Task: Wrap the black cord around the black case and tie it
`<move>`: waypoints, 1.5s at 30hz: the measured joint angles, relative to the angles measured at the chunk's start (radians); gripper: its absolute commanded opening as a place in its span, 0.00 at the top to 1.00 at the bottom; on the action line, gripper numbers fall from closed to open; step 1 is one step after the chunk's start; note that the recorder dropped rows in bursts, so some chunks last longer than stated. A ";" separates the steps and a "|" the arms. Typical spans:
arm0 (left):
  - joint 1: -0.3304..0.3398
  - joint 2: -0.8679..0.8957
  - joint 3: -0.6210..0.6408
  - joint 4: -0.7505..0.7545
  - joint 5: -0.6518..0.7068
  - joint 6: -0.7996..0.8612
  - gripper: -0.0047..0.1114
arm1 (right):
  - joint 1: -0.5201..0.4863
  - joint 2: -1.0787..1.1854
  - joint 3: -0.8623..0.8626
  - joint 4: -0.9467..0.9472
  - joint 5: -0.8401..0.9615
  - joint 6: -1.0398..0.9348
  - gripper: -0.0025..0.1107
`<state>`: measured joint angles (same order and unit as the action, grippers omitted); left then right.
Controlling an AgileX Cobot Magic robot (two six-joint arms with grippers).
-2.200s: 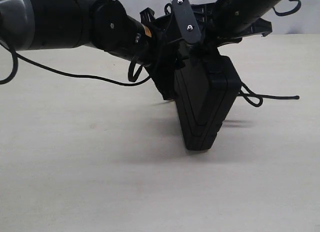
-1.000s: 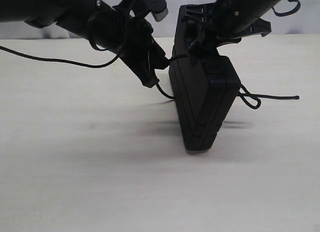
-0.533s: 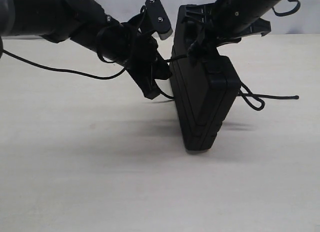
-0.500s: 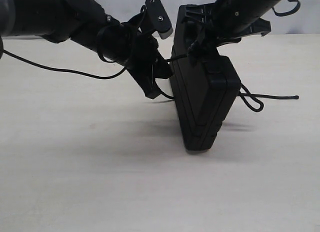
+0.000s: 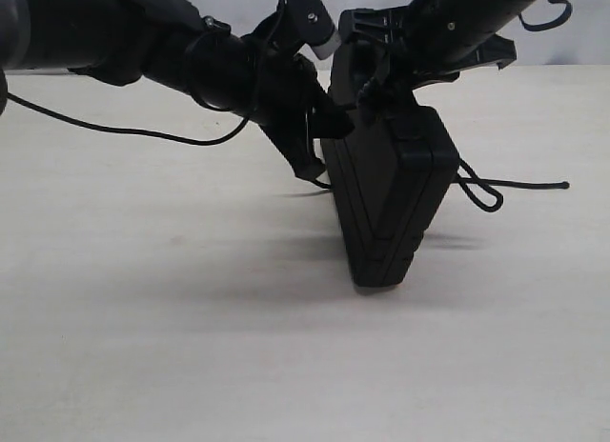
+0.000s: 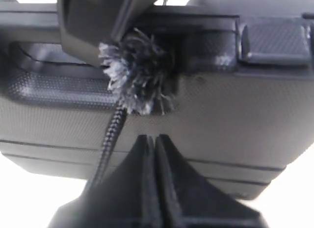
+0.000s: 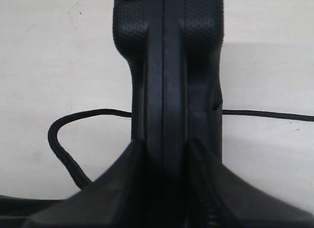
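Item 1: one flat rectangular matte black plastic case (image 5: 391,204) with a pebbled surface, moulded ribs and rounded corners. I see it standing on edge, leaning, right of centre on the pale bench (image 5: 143,318).

Item 2: one long thin black braided cord (image 5: 481,187). It has one frayed tuft (image 6: 137,75) at the handle slot, and one loop and tail lying right of the case.

Item 3: two arms. The left gripper (image 6: 151,139) reaches in from the left, angled down at the case's upper left face. Its jaws are pressed together, and the cord runs just beside them. The right gripper (image 7: 164,149) descends from the far right, jaws clamped on the case's top edge.
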<state>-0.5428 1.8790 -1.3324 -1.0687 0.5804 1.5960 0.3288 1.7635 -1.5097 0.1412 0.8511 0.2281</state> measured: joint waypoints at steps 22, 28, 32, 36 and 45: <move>-0.073 -0.085 0.000 0.521 -0.194 -0.127 0.60 | 0.000 0.000 0.000 0.000 0.004 -0.011 0.94; -0.073 -0.002 -0.002 0.525 -0.250 -0.129 0.62 | 0.000 0.000 0.000 0.000 0.004 -0.011 0.94; -0.073 0.008 -0.002 0.480 -0.314 -0.146 0.81 | 0.000 0.000 0.000 0.000 0.006 -0.011 0.94; -0.073 0.008 -0.004 0.440 -0.326 -0.151 0.96 | 0.000 0.000 0.000 0.000 0.006 -0.011 0.94; -0.079 0.008 -0.004 0.390 -0.265 -0.153 0.96 | 0.000 0.000 0.000 0.000 0.006 -0.013 0.94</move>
<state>-0.6216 1.8873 -1.3364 -0.6791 0.3151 1.4425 0.3288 1.7635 -1.5097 0.1413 0.8573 0.2153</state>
